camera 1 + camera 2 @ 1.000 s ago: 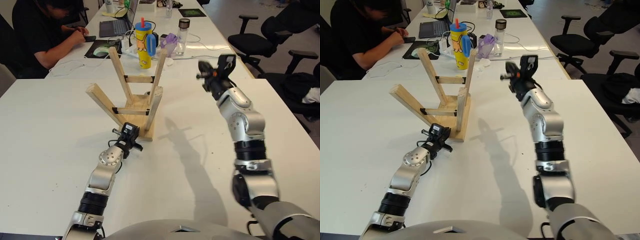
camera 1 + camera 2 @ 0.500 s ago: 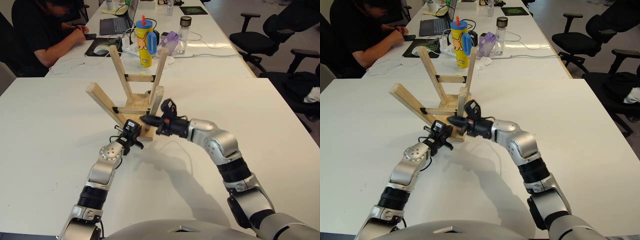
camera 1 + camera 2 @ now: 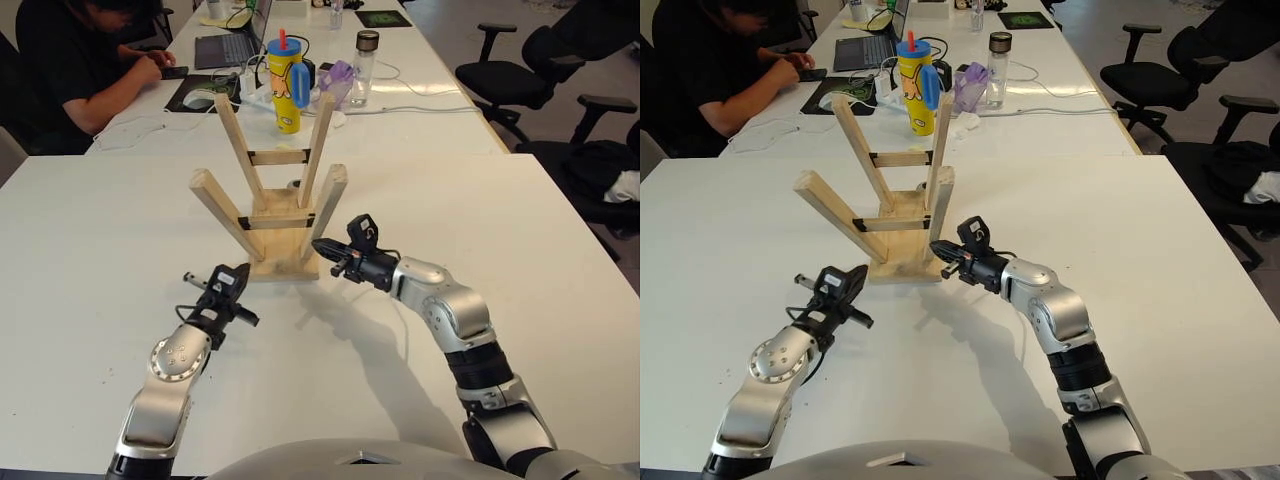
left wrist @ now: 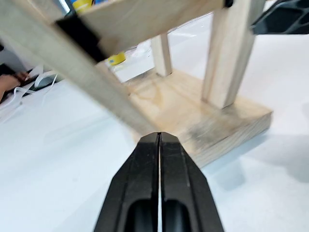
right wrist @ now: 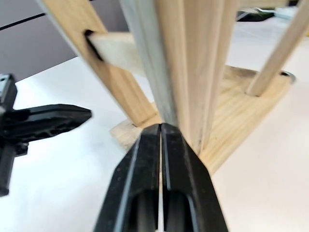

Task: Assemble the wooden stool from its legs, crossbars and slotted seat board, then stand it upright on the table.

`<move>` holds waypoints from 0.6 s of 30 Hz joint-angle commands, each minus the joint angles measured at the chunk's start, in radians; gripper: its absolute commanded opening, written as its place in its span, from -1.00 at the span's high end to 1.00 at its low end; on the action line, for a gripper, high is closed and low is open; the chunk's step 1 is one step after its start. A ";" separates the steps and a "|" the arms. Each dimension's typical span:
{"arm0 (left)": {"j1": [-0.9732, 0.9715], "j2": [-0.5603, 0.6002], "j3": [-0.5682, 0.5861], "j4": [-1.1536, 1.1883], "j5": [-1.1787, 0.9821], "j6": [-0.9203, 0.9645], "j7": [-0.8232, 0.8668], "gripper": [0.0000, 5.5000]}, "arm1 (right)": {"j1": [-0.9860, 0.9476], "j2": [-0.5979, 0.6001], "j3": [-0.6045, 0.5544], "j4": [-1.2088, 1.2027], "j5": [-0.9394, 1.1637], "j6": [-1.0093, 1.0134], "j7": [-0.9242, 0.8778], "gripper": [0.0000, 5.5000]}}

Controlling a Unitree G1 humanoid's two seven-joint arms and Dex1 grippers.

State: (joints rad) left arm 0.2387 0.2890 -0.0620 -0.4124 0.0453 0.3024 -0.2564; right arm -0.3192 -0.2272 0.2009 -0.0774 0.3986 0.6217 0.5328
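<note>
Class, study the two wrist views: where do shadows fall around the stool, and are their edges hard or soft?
Left wrist view: a soft-edged grey shadow lies on the table beside the seat board, suggesting diffuse light. Right wrist view: the dark patch where a crossbar meets its leg is a black fitting, not a shadow.

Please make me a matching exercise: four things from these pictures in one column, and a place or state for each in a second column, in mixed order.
1. wooden stool
2. left end effector
3. right end effector
4. yellow cup

A. on the farther table, behind the stool
B. shut, near the seat board, on the robot's right
C. upside down, legs pointing up
D. shut, on the robot's left, apart from the stool

Pairs: 1-C, 2-D, 3-B, 4-A
</note>
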 commanded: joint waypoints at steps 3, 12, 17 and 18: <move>-0.006 -0.083 0.156 0.005 -0.122 0.057 0.072 0.99 | 0.159 -0.003 -0.006 -0.113 -0.017 0.041 -0.075 1.00; -0.292 -0.144 0.238 -0.023 -0.165 0.075 0.213 0.99 | 0.104 0.151 -0.288 -0.170 -0.099 -0.250 -0.443 1.00; -0.326 -0.137 0.222 -0.055 -0.134 0.100 0.249 0.99 | -0.006 0.174 -0.290 -0.163 -0.115 -0.270 -0.489 1.00; -0.325 -0.140 0.220 -0.058 -0.131 0.104 0.252 0.99 | -0.017 0.179 -0.280 -0.167 -0.119 -0.268 -0.492 1.00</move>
State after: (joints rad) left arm -0.0780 0.1467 0.1654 -0.4534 -0.1002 0.3849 -0.0170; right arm -0.2988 -0.0620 -0.1002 -0.2427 0.2895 0.3444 0.0524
